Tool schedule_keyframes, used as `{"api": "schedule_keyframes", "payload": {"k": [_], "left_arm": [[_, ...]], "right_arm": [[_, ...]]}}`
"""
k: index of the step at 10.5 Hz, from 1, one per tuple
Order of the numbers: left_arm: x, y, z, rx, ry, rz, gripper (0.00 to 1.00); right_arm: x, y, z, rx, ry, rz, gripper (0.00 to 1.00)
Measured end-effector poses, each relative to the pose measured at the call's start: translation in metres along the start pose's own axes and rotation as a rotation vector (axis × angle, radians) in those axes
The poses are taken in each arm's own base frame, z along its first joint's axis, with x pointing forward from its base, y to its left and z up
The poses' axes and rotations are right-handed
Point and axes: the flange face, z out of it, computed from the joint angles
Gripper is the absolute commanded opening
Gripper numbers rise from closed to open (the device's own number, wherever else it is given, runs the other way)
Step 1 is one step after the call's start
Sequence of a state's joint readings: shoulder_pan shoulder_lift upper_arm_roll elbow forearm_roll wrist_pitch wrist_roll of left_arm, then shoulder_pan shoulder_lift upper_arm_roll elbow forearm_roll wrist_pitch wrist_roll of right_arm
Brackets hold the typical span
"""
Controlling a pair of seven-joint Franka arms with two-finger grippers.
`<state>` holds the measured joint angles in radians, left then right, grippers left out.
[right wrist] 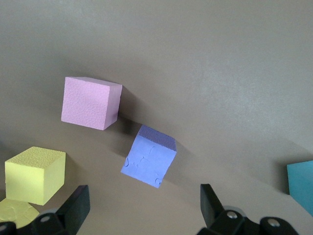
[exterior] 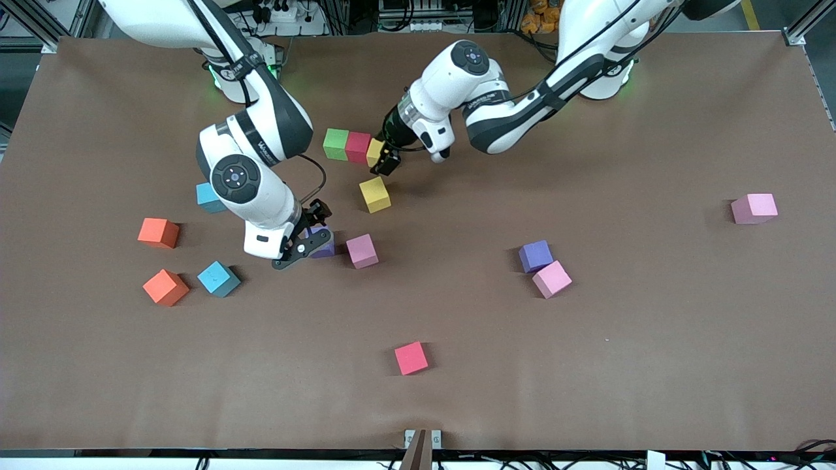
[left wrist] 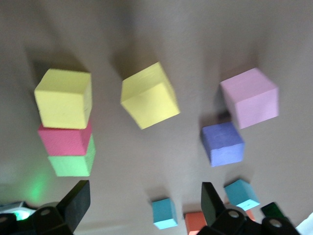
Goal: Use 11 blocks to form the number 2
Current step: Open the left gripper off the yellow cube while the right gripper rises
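A green block (exterior: 336, 143), a red block (exterior: 358, 146) and a yellow block (exterior: 374, 150) touch in a row near the arms' bases. My left gripper (exterior: 386, 163) hangs open and empty at the yellow end (left wrist: 63, 98) of that row. A loose yellow block (exterior: 374, 194) lies just nearer the camera. My right gripper (exterior: 311, 232) is open over a purple block (right wrist: 149, 156), with nothing between its fingers. A pink block (exterior: 362, 250) sits beside that purple one. Another purple (exterior: 535, 255) and pink (exterior: 552, 279) pair lies toward the left arm's end, and a third pink (exterior: 754, 208) farther out.
Two light blue blocks (exterior: 209, 198) (exterior: 219, 279) and two orange cubes (exterior: 158, 232) (exterior: 166, 287) lie toward the right arm's end. A reddish-pink block (exterior: 411, 358) sits alone near the table's front edge (exterior: 418, 447).
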<state>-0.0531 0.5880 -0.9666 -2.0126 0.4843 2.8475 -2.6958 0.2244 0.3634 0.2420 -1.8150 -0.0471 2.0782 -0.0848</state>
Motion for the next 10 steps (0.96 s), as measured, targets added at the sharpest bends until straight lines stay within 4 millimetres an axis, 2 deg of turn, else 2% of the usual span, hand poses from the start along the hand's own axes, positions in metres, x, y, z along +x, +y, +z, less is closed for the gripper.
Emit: {"api": "schedule_keyframes", "payload": {"k": [3, 6, 8, 10], "left_arm": [[0.015, 0.017, -0.011, -0.026, 0.037, 0.116, 1.0], [0.028, 0.028, -0.019, -0.023, 0.096, 0.325, 1.0], [0.04, 0.032, -0.023, 0.017, 0.16, 0.48, 1.0], [0.053, 0.045, -0.034, 0.089, 0.185, 0.584, 1.0]], "right_arm": [[0.0, -0.011, -0.014, -0.008, 0.022, -0.017, 1.0], [0.002, -0.032, -0.014, -0.011, 0.02, -0.051, 1.0], [0.001, -0.033, -0.014, -0.011, 0.017, -0.051, 1.0], [0.001, -0.033, -0.014, -0.011, 0.017, -0.052, 1.0]]}}
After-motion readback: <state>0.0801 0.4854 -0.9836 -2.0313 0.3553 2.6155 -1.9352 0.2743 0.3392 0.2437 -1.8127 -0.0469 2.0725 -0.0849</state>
